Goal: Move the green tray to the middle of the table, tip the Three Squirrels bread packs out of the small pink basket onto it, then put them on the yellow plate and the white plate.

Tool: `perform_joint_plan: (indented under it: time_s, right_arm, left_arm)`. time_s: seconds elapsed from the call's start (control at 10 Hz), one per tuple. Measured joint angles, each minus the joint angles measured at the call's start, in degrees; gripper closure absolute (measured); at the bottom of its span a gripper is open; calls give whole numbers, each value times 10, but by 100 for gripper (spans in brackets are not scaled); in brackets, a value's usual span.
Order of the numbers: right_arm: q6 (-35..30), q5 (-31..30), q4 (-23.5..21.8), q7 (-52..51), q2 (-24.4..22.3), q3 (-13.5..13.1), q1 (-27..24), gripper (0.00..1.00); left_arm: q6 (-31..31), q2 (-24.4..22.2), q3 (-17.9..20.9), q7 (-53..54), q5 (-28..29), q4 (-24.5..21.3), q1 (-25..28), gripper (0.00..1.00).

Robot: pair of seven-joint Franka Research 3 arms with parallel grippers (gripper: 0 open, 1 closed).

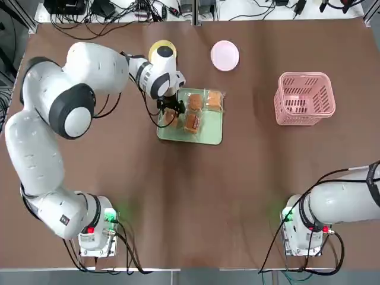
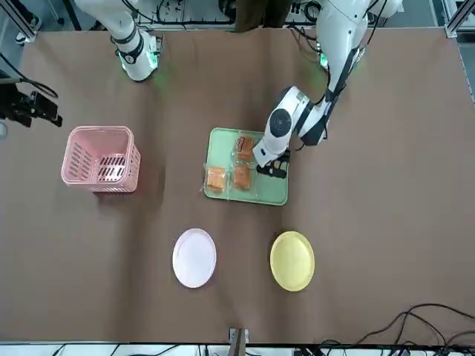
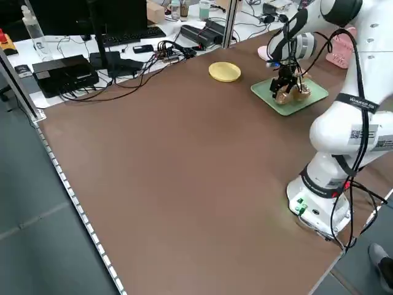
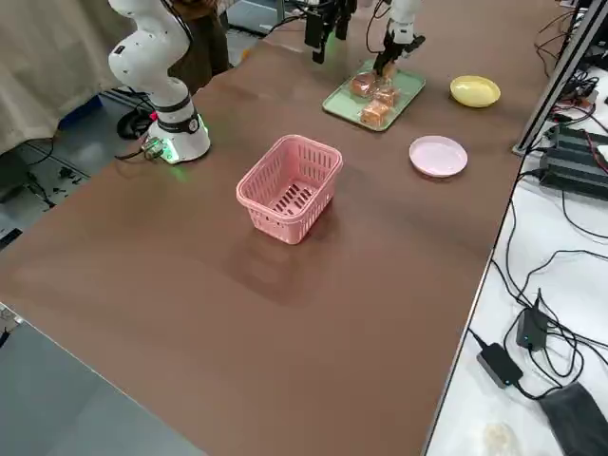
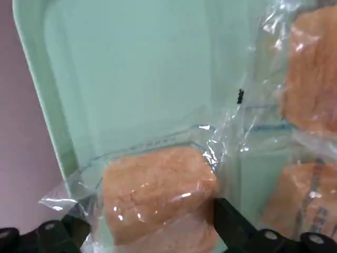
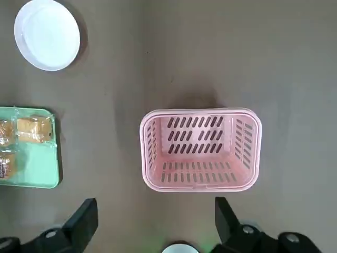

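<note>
Top view: left gripper (image 1: 170,110) stood over the green tray (image 1: 209,134) at mid-table, jaws spread around one bread pack (image 1: 171,114); three more packs (image 1: 193,122) lay beside it.

Left wrist view: that pack (image 5: 155,192) sat between the parted fingers (image 5: 230,221); its printing was unreadable.

Right wrist view: right gripper (image 6: 152,224) hung released, well above the empty pink basket (image 6: 200,149).
</note>
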Motion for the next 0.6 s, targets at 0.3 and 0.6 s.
perform_joint_plan:
  time_s: [0.3,0.6]
  right_arm:
    - [-1,-4,-1,1,3,1,0,2]
    - [-2,-5,-1,2,4,2,1,2]
  left_arm:
    - [-1,-12,0,1,0,-21,1,0]
    - [-43,-27,1,33,0,3,41,0]
